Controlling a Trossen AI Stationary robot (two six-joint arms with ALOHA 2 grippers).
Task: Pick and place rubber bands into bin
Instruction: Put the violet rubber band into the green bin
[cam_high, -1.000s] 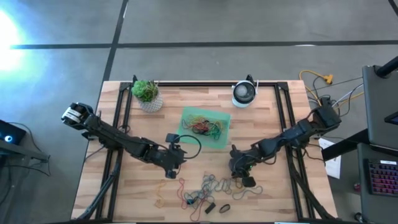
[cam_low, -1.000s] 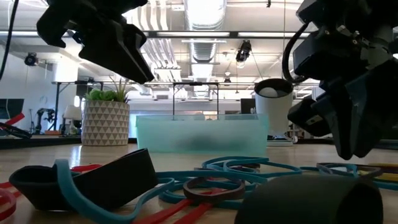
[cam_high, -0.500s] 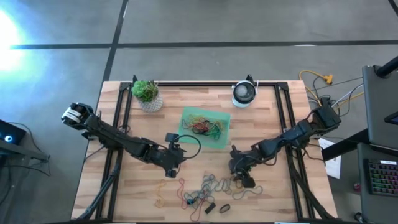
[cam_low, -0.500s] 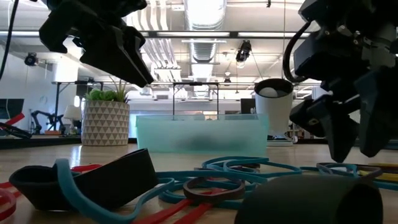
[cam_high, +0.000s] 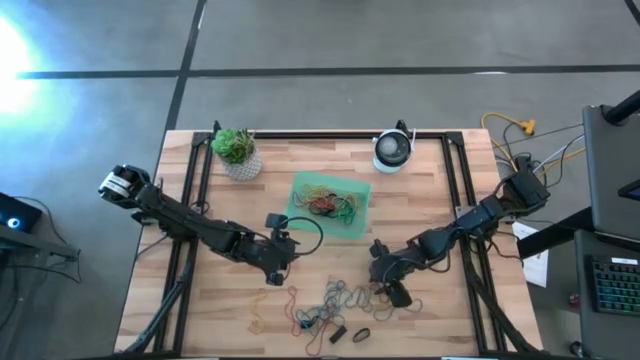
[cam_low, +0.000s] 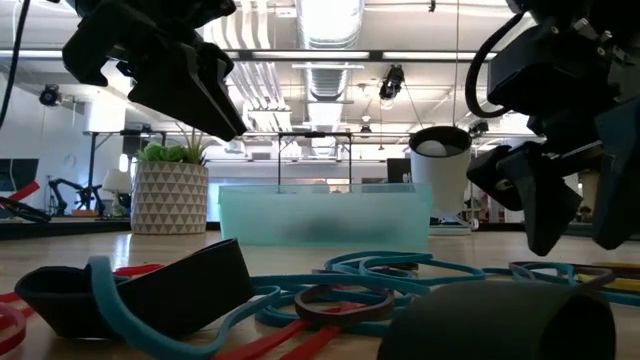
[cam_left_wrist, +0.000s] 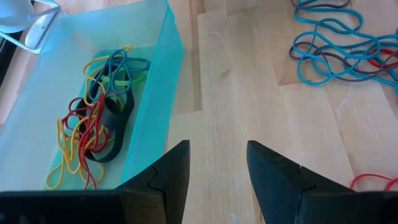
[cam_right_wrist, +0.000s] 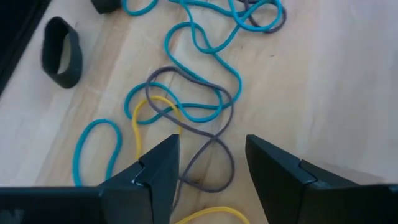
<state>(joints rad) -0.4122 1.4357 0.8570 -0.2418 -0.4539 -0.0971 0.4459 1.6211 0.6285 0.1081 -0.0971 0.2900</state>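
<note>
Loose rubber bands in blue, grey-purple, yellow and red lie tangled on the wooden table near its front edge. More bands lie inside the translucent green bin at the table's middle. My right gripper stands open just above the right side of the loose pile, its fingers pointing down on either side of a grey-purple loop, touching nothing that shows. My left gripper hangs open and empty beside the bin's near side, left of the pile.
A white pot with a green plant stands at the far left and a round white and dark device at the far right. Wide black bands lie at the pile's near edge. Bare wood lies between bin and pile.
My right gripper has opened its fingers partway and shifted slightly toward the table's near edge, over the loose bands. The bands on the table lie as before.
</note>
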